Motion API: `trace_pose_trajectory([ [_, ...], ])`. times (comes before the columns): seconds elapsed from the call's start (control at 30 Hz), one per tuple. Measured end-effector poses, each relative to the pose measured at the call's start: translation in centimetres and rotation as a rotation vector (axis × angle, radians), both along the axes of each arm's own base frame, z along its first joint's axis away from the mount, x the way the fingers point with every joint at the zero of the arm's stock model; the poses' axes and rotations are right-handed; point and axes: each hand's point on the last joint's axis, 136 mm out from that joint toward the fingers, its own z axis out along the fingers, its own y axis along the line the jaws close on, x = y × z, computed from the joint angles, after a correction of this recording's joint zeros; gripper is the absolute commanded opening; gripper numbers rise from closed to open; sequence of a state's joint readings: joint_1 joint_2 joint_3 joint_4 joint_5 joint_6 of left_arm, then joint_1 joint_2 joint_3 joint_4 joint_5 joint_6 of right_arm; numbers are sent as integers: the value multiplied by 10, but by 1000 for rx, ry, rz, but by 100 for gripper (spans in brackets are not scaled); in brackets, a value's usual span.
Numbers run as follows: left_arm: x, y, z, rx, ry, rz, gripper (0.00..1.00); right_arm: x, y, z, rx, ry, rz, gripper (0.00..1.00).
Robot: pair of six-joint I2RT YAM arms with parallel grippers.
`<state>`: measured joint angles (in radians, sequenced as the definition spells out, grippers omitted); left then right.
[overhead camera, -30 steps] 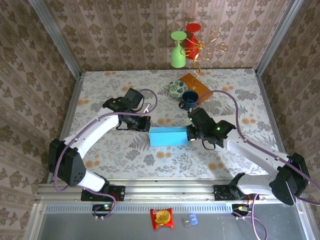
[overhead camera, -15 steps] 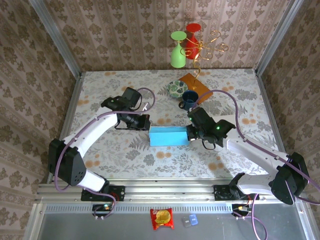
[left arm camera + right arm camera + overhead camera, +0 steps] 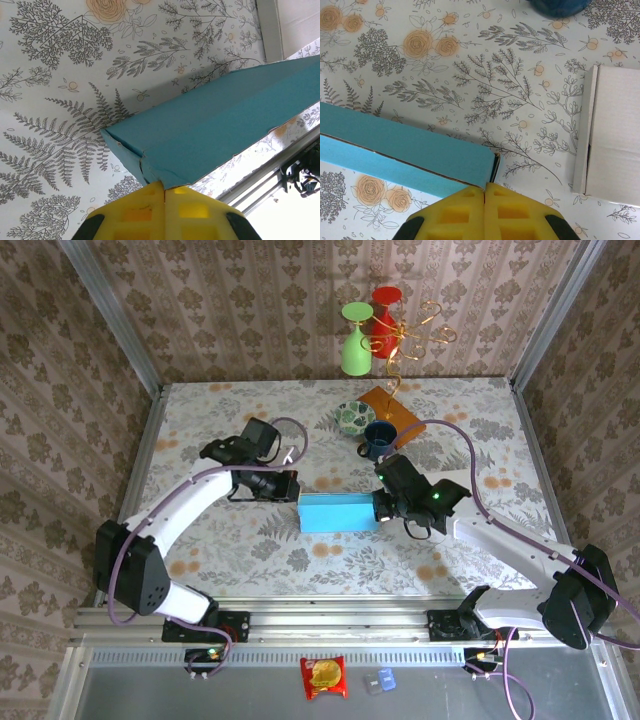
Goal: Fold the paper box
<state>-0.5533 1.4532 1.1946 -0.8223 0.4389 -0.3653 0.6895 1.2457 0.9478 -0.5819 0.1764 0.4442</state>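
The paper box (image 3: 338,512) is a long blue carton held up above the middle of the table. My left gripper (image 3: 293,487) is at its left end, shut, with the fingertips (image 3: 150,192) pinching the creased corner of the box (image 3: 215,125). My right gripper (image 3: 381,507) is at the right end, also shut, its tips (image 3: 484,187) pinching the box (image 3: 405,145) beside the end flap, which stands slightly ajar. Each pair of fingers has an edge of the box between them.
A large white carton (image 3: 615,135) lies to the right of the blue box. Farther back are a dark blue mug (image 3: 378,437), a patterned plate (image 3: 352,417), an orange mat (image 3: 392,407), and a wire stand holding a green glass (image 3: 355,345) and a red glass (image 3: 385,315).
The left arm's wrist has drifted slightly to the left. The box and the right arm have stayed put.
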Motion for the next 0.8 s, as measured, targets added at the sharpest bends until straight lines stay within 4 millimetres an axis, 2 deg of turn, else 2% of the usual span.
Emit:
trace_pose_trajectory([
  [0.8,0,4,-1,-6,-23,-37,2,2,1,0,1,-4,3,0],
])
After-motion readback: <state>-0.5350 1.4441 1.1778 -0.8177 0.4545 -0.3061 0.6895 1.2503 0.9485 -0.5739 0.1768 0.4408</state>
